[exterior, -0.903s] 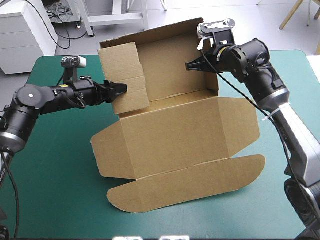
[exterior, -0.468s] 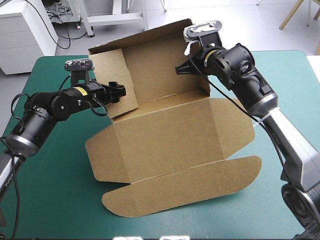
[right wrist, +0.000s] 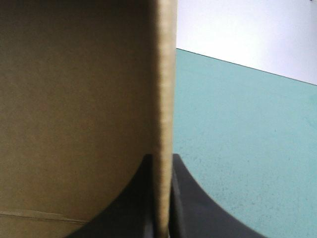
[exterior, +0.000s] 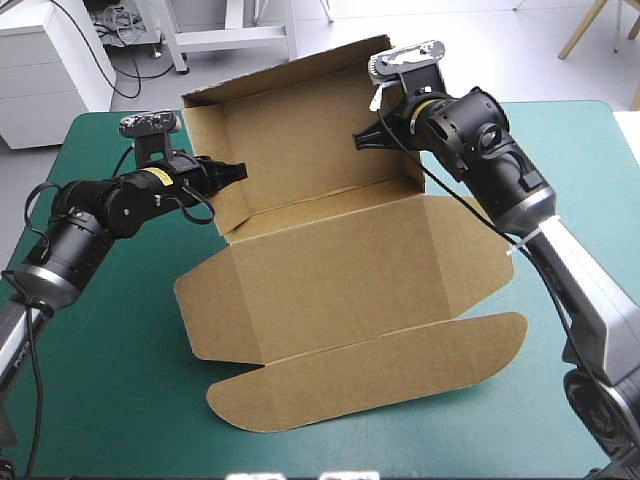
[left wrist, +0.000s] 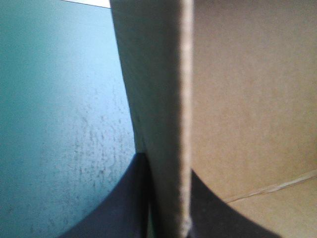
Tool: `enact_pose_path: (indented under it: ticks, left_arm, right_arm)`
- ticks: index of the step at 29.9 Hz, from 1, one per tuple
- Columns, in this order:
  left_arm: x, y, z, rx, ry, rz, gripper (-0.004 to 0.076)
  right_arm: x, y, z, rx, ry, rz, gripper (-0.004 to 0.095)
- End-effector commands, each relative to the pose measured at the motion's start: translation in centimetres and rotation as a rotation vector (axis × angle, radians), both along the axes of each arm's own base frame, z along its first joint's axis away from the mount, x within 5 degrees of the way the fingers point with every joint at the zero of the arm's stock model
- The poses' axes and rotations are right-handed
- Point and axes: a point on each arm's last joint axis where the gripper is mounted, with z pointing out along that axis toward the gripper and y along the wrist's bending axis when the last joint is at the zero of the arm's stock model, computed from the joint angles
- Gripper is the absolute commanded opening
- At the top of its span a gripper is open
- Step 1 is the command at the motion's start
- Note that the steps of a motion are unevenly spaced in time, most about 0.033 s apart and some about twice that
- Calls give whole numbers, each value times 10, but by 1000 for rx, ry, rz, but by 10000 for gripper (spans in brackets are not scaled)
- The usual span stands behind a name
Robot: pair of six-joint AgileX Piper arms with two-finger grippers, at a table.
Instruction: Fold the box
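The brown box [exterior: 340,270] lies on the table with its base flat and its back wall [exterior: 300,130] standing upright. At that wall's left end my left gripper [exterior: 235,172] is shut on the short side flap [exterior: 225,200]. In the left wrist view the flap's edge [left wrist: 185,99] runs between my black fingers [left wrist: 124,208]. At the wall's right end my right gripper [exterior: 362,138] is shut on the other side flap [exterior: 415,160]. In the right wrist view that board edge [right wrist: 167,74] stands pinched between the fingers [right wrist: 190,203].
The rounded front lid panel [exterior: 370,375] and the right base flap [exterior: 470,250] lie flat on the teal-green cover [exterior: 110,330]. Bare cover shows left of the box, along the front edge and at the right side.
The left side flap has swung outward, from facing forward to nearly edge-on. My left gripper's fingers, open earlier, have come together on it. The box slid slightly left; the right gripper keeps its hold.
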Motion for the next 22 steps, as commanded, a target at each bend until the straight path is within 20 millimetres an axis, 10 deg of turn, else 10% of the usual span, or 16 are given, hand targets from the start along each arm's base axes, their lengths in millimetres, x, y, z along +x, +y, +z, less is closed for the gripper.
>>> enact_pose_path:
  ticks: [1,12,22]
  left_arm:
    - [-6,0,28,-13,-124,-15,-10]
    - [15,-47,29,399,63,-114,-10]
    - [63,-65,-54,503,383,-93,-10]
  right_arm:
    - [-16,-7,28,59,-72,7,-18]
    - [-7,-26,-1,97,253,-48,-18]
    - [40,-41,-86,110,534,-58,-18]
